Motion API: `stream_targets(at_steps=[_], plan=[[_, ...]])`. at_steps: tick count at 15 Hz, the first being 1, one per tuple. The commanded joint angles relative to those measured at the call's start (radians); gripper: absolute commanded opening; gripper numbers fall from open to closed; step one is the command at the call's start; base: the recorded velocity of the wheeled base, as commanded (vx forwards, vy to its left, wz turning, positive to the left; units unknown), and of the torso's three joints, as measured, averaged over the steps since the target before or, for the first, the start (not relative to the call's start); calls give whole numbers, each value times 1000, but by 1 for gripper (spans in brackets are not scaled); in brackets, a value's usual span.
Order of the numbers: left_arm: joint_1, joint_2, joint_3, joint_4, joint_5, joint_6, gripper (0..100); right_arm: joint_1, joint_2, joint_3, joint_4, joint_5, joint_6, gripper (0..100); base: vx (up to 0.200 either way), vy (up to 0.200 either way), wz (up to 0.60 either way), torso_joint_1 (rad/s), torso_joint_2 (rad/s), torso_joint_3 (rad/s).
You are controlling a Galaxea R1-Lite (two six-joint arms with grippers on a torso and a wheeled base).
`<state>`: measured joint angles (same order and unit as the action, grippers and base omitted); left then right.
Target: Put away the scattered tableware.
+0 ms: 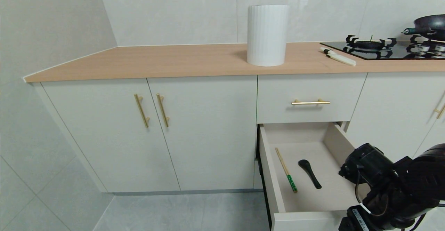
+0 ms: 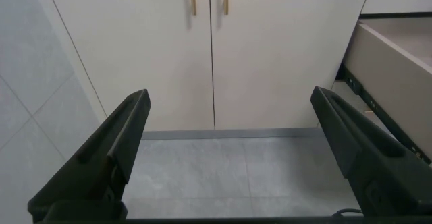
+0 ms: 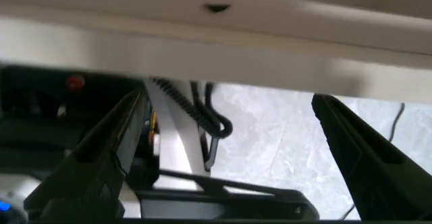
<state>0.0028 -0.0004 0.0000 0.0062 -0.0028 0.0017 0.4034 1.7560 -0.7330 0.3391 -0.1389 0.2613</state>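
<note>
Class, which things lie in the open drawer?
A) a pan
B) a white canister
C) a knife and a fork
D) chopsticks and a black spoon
D: the chopsticks and the black spoon lie side by side, apart, on the floor of the open drawer.

Ribbed canister (image 1: 267, 36) and stove (image 1: 382, 48) on counter (image 1: 156, 62).

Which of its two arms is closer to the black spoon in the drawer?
Right. The right arm is at the open drawer's front corner, near the black spoon. The left gripper is off by the cabinet doors, beyond the drawer's side.
</note>
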Motion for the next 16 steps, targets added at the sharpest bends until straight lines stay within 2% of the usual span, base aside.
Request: stream_targets(at_steps=[1,6,10,16], plan=[[0,0,0,0,0,0,100,-25,5,9,-28,-18,0,100,0,0,0,0,0,0],[0,0,0,0,0,1,100,-75,17,12,-117,-18,3,100,0,0,0,0,0,0],[0,0,0,0,1,0,100,-120,50,44,-244,-18,-2,100,0,0,0,0,0,0],[0,0,0,0,0,0,100,-121,119,12,-368,-19,-28,100,0,0,0,0,0,0]])
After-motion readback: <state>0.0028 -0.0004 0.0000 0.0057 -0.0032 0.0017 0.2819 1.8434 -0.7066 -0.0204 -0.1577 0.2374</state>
